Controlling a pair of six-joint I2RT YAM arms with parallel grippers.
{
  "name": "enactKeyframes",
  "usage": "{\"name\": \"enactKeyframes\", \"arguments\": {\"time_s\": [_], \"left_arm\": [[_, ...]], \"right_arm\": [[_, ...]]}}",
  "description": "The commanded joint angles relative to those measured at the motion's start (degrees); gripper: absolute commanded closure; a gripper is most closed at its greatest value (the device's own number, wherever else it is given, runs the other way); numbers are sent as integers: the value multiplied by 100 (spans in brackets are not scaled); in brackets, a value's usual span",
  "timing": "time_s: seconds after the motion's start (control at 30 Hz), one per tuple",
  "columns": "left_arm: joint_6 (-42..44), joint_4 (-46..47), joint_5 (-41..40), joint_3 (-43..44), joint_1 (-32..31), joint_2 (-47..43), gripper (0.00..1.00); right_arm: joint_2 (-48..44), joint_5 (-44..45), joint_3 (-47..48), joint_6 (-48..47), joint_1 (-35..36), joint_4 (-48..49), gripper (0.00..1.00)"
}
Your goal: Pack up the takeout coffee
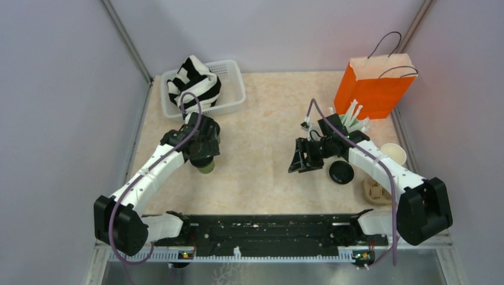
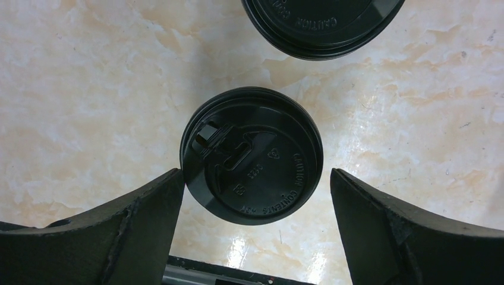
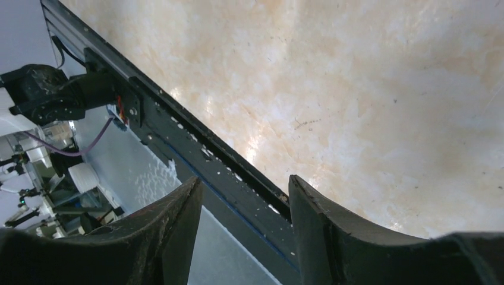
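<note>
Presently, left gripper (image 2: pixel 255 173) straddles a lidded cup (image 2: pixel 252 155), jaws wide.
Off-centre closing may tip it; right gripper (image 3: pixel 243 180) half-open, empty.

1. Beige marbled table (image 1: pixel 267 178)
2. Far left: white plastic basket (image 1: pixel 233 89)
3. Far right: orange paper bag (image 1: pixel 371 92), upright, tumbler of straws (image 1: pixel 356 120) beside it
4. Left: lidded green cup (image 1: pixel 207 168)
5. Right: black lid (image 1: pixel 341 172), open pale cup (image 1: pixel 394 154)

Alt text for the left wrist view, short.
A black-lidded coffee cup, seen from straight above, stands between the left gripper's open fingers, one finger close to its rim, the other apart. A second black lid is cut off at the top edge; beige marbled table beneath.
</note>
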Motion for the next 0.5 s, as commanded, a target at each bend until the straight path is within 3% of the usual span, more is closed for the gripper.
{"name": "enactKeyframes", "arguments": {"time_s": [0.0, 0.3, 0.47], "left_arm": [[87, 44, 93, 145, 28, -303, 2], [329, -219, 384, 709, 24, -656, 2], [819, -18, 857, 1225, 25, -874, 2]], "right_arm": [[65, 213, 706, -223, -28, -367, 44], [112, 807, 1933, -392, -25, -1418, 40], [-398, 1723, 2633, -380, -47, -2277, 39]]}}
